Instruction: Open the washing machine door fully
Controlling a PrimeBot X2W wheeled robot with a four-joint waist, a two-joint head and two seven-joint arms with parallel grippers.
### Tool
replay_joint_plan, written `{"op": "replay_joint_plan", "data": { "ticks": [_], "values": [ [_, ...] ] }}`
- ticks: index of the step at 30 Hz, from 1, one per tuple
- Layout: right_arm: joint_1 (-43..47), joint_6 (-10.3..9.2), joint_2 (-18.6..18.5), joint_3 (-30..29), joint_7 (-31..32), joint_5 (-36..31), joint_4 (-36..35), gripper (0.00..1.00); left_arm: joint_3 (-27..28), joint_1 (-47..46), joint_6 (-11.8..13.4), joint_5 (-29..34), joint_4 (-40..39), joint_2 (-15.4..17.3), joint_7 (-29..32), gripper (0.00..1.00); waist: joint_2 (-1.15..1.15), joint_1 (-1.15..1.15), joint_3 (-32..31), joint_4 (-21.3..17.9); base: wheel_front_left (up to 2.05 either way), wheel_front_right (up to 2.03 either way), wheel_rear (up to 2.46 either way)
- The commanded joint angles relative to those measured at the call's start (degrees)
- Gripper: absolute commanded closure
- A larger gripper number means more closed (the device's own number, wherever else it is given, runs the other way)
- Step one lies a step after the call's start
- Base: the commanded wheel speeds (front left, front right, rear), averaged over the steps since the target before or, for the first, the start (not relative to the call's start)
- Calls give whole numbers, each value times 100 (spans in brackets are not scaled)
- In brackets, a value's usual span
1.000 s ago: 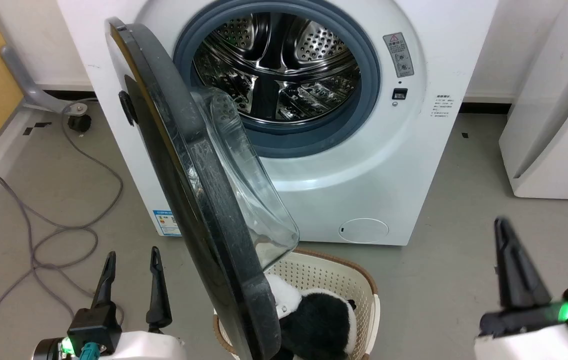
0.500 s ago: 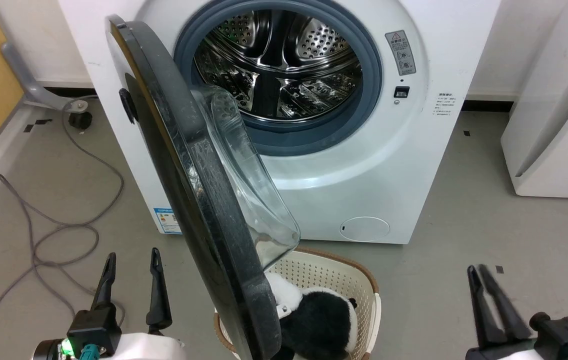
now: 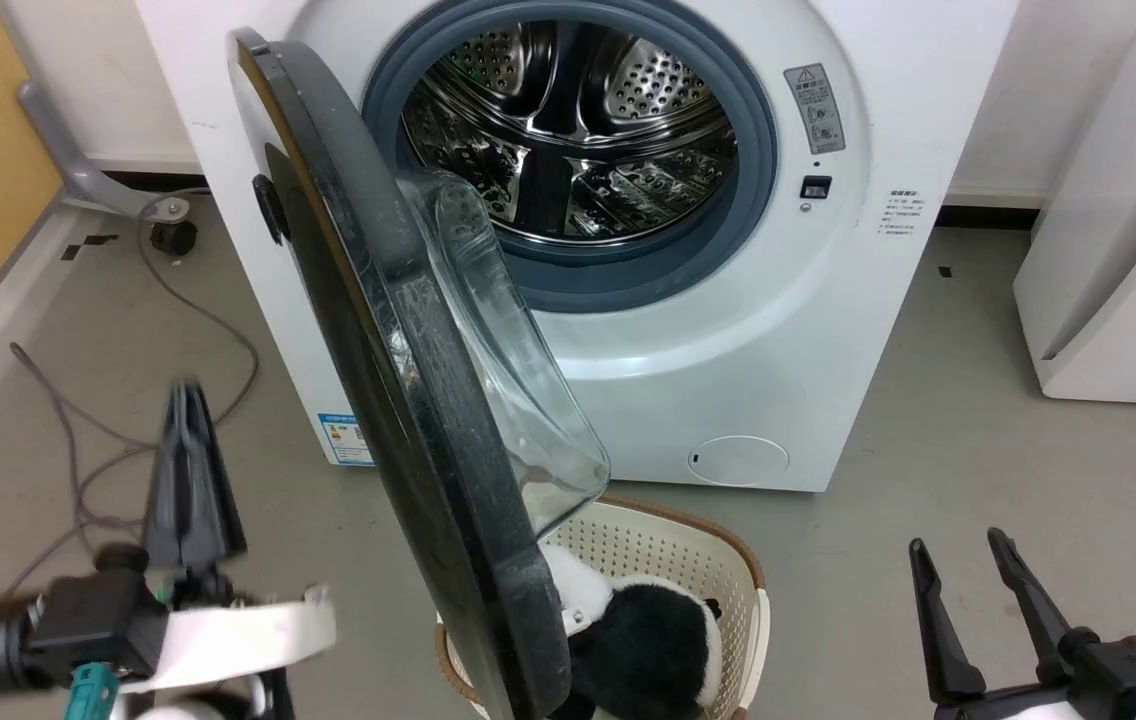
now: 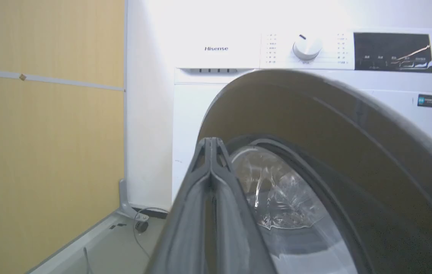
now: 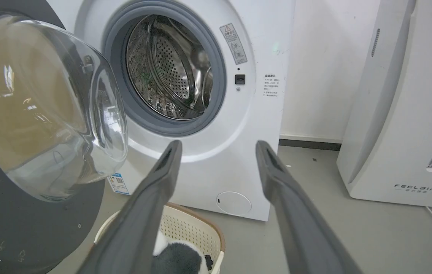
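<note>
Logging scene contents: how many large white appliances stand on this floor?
2. The white boxy front-loading washing machine stands at centre; a tall white plastic appliance stands to its right, partly cut off by the frame. More may sit out of view.

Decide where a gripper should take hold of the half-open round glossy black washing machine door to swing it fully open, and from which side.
Grip the black rim of the washing machine door at its free edge, nearest the robot, probably coming from the right, inner side. The clear domed glass bowl bulges there, so stay outside it; the open right gripper could straddle the rim.
</note>
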Motion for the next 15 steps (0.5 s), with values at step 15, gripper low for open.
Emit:
{"op": "replay_joint_plan", "data": {
  "ticks": [15],
  "values": [
    [77, 5, 26, 164, -25, -28, 62, 0, -1852, -296, -769, 525, -1434, 19, -30, 100, 0, 0, -66, -14, 0, 0, 0]
  ]
}}
